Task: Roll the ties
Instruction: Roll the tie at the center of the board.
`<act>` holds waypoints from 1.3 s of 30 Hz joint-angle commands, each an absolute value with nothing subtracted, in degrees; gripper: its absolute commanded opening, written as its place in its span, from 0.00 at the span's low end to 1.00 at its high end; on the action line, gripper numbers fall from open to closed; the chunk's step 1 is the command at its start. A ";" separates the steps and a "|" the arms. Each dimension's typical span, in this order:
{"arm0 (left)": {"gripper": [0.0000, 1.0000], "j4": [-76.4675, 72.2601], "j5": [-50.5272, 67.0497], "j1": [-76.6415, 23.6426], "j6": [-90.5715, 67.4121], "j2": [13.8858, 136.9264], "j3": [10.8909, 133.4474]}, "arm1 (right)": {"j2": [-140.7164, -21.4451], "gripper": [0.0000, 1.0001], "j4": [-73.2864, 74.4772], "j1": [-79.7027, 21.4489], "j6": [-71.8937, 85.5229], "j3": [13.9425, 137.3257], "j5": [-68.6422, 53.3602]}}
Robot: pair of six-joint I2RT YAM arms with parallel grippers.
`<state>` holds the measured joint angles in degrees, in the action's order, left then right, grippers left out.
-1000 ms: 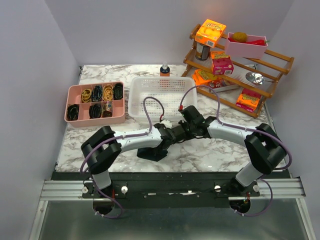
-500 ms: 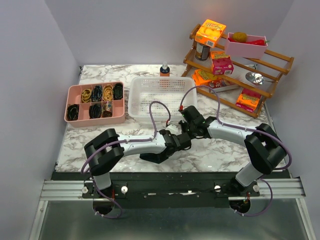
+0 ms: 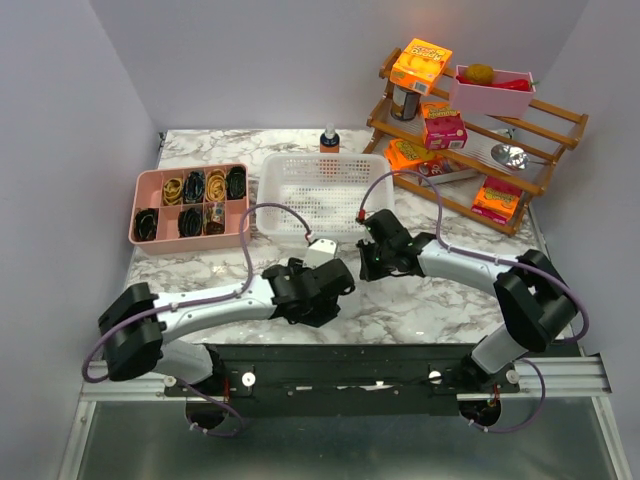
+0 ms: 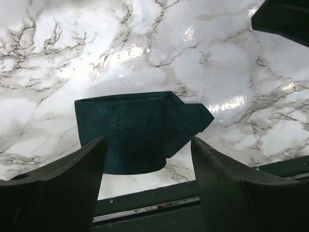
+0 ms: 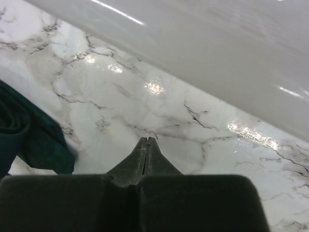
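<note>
Plain grey walls close in a white marble table (image 3: 440, 300) veined in grey. At its far left sits a pink tray (image 3: 190, 240), divided into compartments that hold small black and yellow coils. Below it the left arm (image 3: 210, 305) reaches low across the near edge toward the middle of the table.

The left gripper (image 4: 147, 145) hangs over the marble close to the front edge with its jaws spread wide and nothing held between them. In the left wrist view the tie (image 4: 125, 121) lies on the marble just beyond the two dark fingers (image 4: 72, 183). It is a compact dark teal bundle with a pointed flap sticking out to its right. The fingers overlap its lower corners in that view, and I cannot tell whether they touch the cloth. From above the gripper hides the bundle.

Behind the middle of the table stands the white basket (image 3: 265, 200), with a small dark-capped orange bottle (image 3: 329, 139) just beyond its far rim.

The right gripper (image 5: 147, 140) sits just in front of the basket's near right corner. Its jaws are pressed together on nothing, tips over bare marble. The tie shows at the left edge of the right wrist view, apart from those tips.

Far right, a slanted wooden rack (image 3: 556, 108) carries an orange box (image 3: 420, 63), a pink container (image 3: 492, 92) and more packets.
</note>
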<state>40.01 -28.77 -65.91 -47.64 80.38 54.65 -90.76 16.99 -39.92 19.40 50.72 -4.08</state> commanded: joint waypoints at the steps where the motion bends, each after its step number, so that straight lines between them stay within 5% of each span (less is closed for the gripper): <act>1: 0.80 31.83 -21.99 -61.45 -48.16 70.70 48.00 | -88.07 0.01 15.12 -41.39 18.28 51.94 -7.64; 17: 0.82 15.84 1.91 -34.99 -48.86 54.32 28.40 | -91.75 0.01 11.69 -54.83 20.83 60.47 -11.51; 39: 0.82 0.53 12.92 -28.56 -50.80 54.58 15.83 | -94.13 0.01 11.51 -59.50 24.61 52.56 -8.61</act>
